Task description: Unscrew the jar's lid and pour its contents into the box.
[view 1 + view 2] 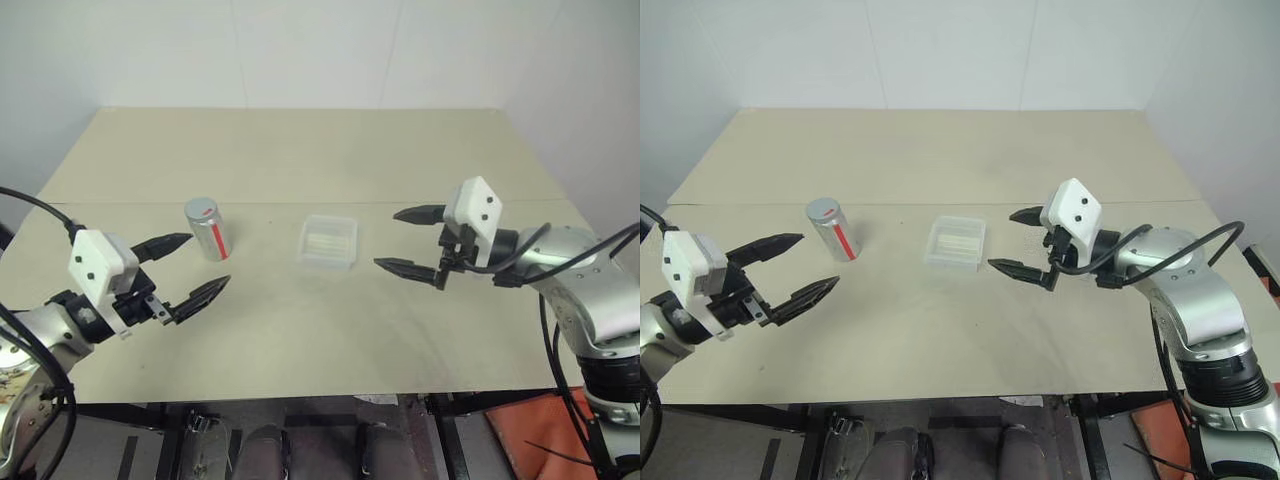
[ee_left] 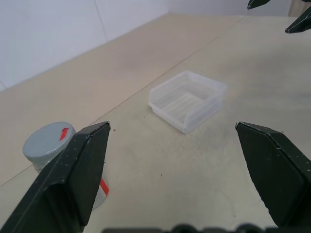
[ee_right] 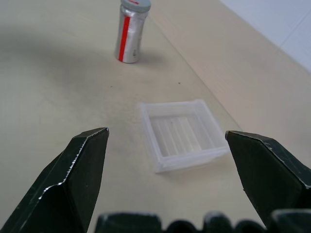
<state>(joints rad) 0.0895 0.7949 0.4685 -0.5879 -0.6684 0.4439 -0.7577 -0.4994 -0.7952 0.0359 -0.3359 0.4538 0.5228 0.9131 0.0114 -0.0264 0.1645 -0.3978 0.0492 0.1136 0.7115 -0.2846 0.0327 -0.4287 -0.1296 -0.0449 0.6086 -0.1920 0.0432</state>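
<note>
Both grippers apart, jar [image 1: 208, 228] beside left gripper [image 1: 195, 266]

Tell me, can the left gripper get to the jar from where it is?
Probably yes. The left gripper is open, and the upright jar stands just beyond it with nothing between them.

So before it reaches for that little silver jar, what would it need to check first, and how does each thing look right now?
1. Jar standing upright on the table: ok.
2. Lid on the jar: ok, not yet unscrewed.
3. Left gripper open, holding nothing: ok.
4. Right gripper open, holding nothing: ok.
5. Box free and apart from the jar: ok.
6. Contents inside the jar: cannot tell, lid covers it.
</note>
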